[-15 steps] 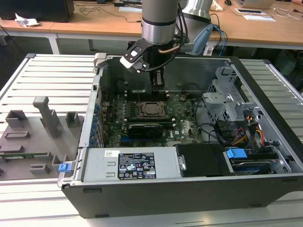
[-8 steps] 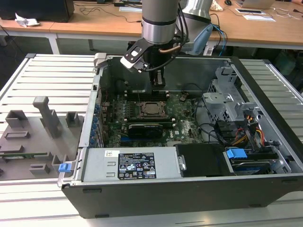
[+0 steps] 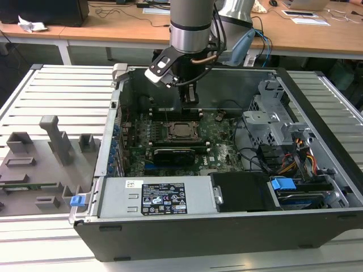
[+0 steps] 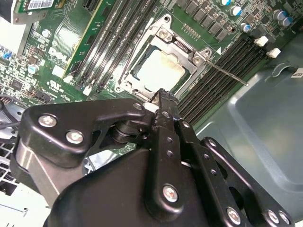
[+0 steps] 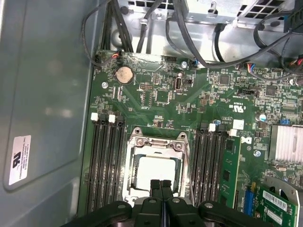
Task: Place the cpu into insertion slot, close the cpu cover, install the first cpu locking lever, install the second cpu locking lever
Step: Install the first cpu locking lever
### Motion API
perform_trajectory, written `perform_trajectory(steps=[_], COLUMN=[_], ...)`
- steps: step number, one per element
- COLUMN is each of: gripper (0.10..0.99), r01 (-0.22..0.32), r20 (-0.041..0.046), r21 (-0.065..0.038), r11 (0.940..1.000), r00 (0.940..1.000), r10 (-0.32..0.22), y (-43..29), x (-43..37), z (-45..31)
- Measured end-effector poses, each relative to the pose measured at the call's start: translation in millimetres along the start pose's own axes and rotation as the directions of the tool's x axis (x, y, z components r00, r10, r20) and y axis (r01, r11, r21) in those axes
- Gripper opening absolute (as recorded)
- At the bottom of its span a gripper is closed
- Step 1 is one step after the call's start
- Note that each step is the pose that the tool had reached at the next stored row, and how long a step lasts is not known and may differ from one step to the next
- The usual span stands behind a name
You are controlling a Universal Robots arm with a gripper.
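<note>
Claw: in both wrist views the claw (image 5: pixel 161 183) (image 4: pixel 163 97) has its two black fingers pressed flat together with nothing between them. In the exterior view the claw (image 3: pixel 191 97) hangs inside the open case (image 3: pixel 187 226).
Cpu: the cpu (image 5: pixel 154 172) (image 4: pixel 160 71) (image 3: pixel 181 130) lies flat just ahead of the claw's tips, silver top up.
Slot: the slot (image 5: pixel 182 137) holds the cpu, and its near edge sits right at the claw's tips. I cannot tell whether they touch.
Cover: the cover (image 5: pixel 156 146) lies down around the cpu, beyond the fingertips, with the chip showing through its window.
Lever: a thin lever (image 4: pixel 227 73) juts from a socket corner, off to one side of the claw, over the memory slots (image 4: pixel 222 66).
Memory slots: these run along both sides of the claw's tips (image 5: pixel 106 161).
</note>
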State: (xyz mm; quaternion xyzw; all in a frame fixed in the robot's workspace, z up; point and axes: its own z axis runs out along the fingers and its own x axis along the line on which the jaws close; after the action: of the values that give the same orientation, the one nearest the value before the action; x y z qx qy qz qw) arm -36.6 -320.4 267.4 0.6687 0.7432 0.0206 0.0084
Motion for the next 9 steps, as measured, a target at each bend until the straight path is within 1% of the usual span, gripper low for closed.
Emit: perform_trajectory(steps=[5, 9], gripper=[0.106, 0.106], r01=[0.05, 0.091], r20=[-0.0021, -0.0038], r21=[0.001, 0.001], r11=[0.9988, 0.9959], r00=[0.9988, 0.9959], r10=[-0.05, -0.09], y=[0.0, 0.0], x=[0.0, 0.0], z=[0.0, 0.0])
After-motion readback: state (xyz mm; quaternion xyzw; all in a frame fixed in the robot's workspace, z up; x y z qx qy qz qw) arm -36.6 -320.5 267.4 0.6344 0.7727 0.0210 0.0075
